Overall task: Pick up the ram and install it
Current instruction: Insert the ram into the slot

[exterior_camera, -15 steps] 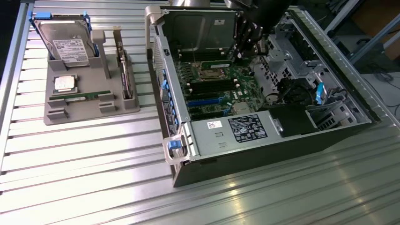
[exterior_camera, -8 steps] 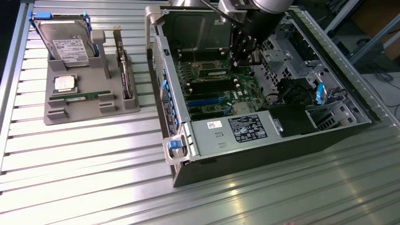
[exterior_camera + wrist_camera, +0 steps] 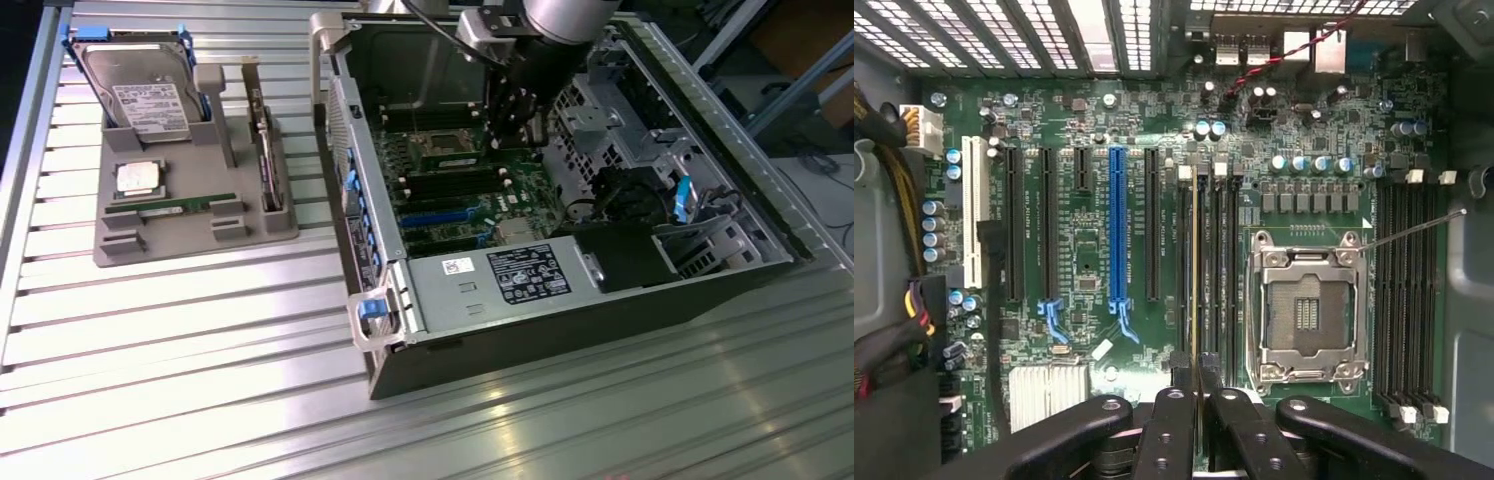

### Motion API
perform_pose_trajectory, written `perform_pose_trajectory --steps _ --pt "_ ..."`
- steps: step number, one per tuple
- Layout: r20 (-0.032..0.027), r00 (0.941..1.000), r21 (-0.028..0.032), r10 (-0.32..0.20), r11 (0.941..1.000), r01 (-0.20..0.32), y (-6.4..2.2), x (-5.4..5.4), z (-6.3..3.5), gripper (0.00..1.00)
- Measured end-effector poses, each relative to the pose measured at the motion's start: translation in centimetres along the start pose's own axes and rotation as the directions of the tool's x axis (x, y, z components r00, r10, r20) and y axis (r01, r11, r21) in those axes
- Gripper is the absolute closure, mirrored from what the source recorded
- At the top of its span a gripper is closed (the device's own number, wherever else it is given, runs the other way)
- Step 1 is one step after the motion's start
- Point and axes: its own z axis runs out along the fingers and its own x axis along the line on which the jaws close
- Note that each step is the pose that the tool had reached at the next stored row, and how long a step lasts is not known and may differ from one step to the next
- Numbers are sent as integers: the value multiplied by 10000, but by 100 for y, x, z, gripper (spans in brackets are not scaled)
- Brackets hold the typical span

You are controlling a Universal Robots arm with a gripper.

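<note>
In the wrist view I hold the ram [image 3: 1195, 270] edge-on, a thin green stick running away from my fingertips [image 3: 1176, 400]. My gripper [image 3: 1199, 385] is shut on its near end. The stick lies along the black memory slots [image 3: 1216, 270] beside the open silver processor socket [image 3: 1306, 310]; whether it is seated in a slot I cannot tell. In the exterior view my gripper [image 3: 514, 125] reaches down into the open computer case over the motherboard [image 3: 454, 190]. A second green stick [image 3: 187, 208] stands on edge in the grey tray [image 3: 120, 250].
The grey tray, on the exterior view's left, also holds a hard drive [image 3: 140, 90] and a square silver processor [image 3: 138, 177]. Inside the case, a power supply [image 3: 514, 275], drive cage [image 3: 607, 110] and cables [image 3: 614, 190] stand close around my arm. More memory slots [image 3: 1409, 290] flank the socket.
</note>
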Motion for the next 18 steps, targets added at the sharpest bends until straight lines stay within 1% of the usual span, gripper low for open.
perform_pose_trajectory --steps 2,5,7,9,14,18 --pt "2 10000 0 -1 10000 1 0 -9 15 87" --pt "1 10000 0 -1 10000 1 -1 -5 127 87" --pt "2 10000 0 0 10000 0 -2 -3 162 87" --pt "1 10000 0 0 10000 0 -5 1 251 87" --pt "0 10000 0 0 10000 0 -5 14 257 87" --pt "-2 10000 -1 0 10000 0 -6 16 291 87"
